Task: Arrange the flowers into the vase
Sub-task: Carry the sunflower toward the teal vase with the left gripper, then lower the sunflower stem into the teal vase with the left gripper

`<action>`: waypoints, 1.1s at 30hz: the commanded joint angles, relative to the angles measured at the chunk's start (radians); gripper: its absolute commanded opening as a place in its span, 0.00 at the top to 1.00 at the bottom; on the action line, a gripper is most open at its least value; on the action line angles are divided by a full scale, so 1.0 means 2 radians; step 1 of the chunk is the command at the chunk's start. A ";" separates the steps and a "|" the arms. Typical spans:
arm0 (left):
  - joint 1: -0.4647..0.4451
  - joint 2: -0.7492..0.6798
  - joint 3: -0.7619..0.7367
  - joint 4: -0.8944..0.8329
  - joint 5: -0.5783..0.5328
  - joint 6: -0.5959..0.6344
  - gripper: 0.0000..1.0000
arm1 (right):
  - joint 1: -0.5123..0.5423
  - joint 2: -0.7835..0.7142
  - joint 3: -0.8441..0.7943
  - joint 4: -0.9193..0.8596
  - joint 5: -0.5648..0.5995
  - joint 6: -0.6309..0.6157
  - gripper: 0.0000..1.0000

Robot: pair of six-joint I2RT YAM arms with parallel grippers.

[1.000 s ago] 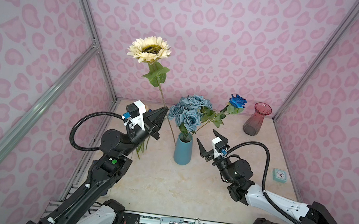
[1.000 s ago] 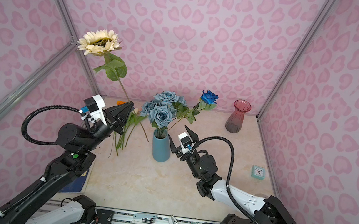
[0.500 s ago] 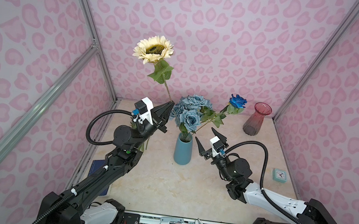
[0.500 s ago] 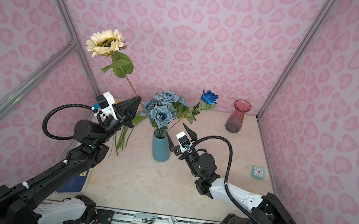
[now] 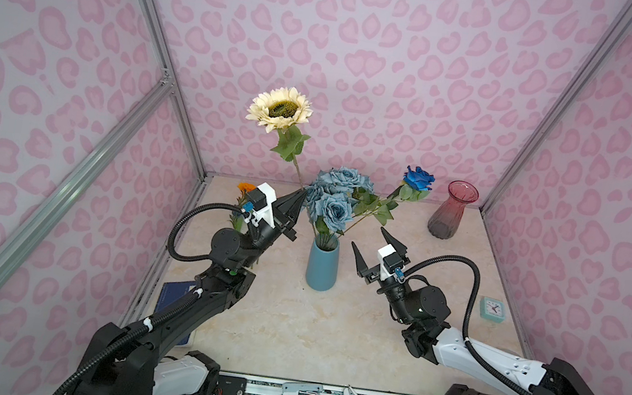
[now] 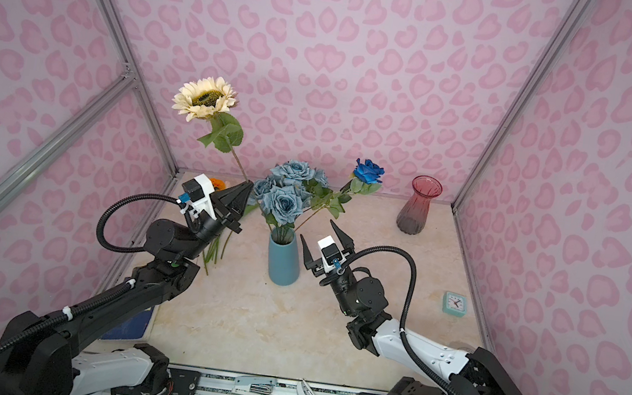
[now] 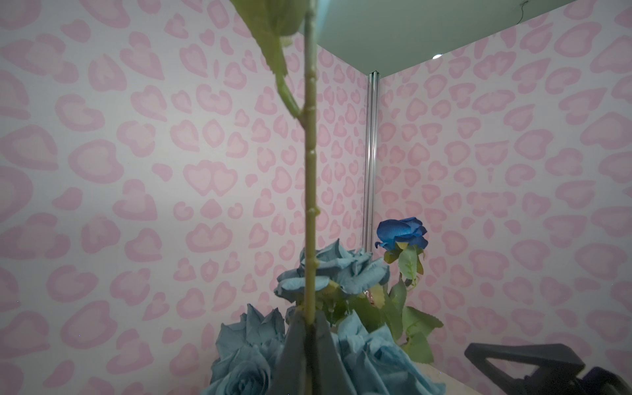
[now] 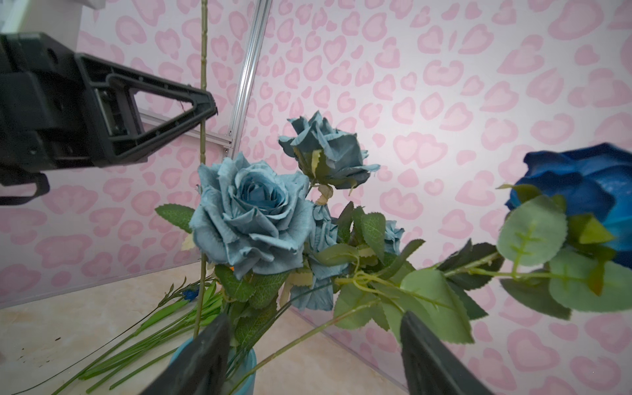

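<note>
pointing up-left, sunflower (image 5: 280, 108) stem upright

both top views hang high at the 6 o'clock edge, looking down toward 12 over the whole surface (image 5: 287, 329). left wrist cam hugs the sunflower stem (image 7: 310, 171), aimed up around 1 o'clock; right wrist cam sits close on the dusty-blue roses (image 8: 253, 212), facing 11. all four share those roses

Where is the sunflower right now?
In both top views the sunflower is up in the air left of centre, its stem clamped in the left pincer, just left of the dusty-blue roses in the blue vase.
</note>
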 commanded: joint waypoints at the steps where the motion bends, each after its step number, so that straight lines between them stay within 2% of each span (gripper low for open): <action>1: 0.000 0.005 -0.013 0.050 -0.012 -0.010 1.00 | 0.001 -0.006 -0.008 0.015 0.008 -0.001 0.23; 19: -0.006 0.021 -0.048 0.038 -0.005 -0.010 1.00 | 0.000 0.033 0.003 0.037 0.017 -0.002 0.23; 33: -0.018 0.034 -0.055 0.019 0.006 -0.009 0.98 | -0.001 0.036 0.003 0.048 0.017 -0.004 0.23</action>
